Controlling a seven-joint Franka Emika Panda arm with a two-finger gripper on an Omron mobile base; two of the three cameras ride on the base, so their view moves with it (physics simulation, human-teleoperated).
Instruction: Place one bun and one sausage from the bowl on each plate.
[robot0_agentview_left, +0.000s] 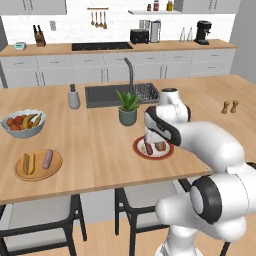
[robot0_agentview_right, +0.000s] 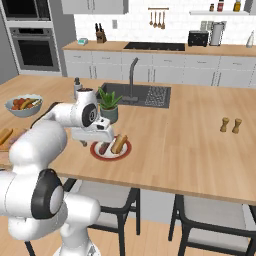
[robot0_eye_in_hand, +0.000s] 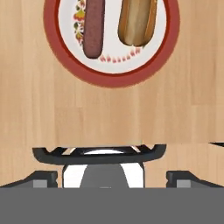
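With both plates loaded, we lift the gripper (robot0_eye_in_hand: 112, 179), jaws wide and empty, straight clear of the red-rimmed plate (robot0_eye_in_hand: 65, 57) at upper frame without nudging its sausage (robot0_eye_in_hand: 93, 28) or bun (robot0_eye_in_hand: 137, 22).

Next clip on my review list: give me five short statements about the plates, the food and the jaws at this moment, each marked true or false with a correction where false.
1. The red-rimmed plate holds a sausage and a bun. True.
2. The tan wooden plate is bare. False: a bun and a sausage lie on it.
3. The gripper has its jaws shut on the sausage. False: they stand open and hold nothing.
4. A potted plant stands between the sink and the red-rimmed plate. True.
5. The white fruit bowl sits on the tan plate. False: it stands apart on the counter, behind the plate.
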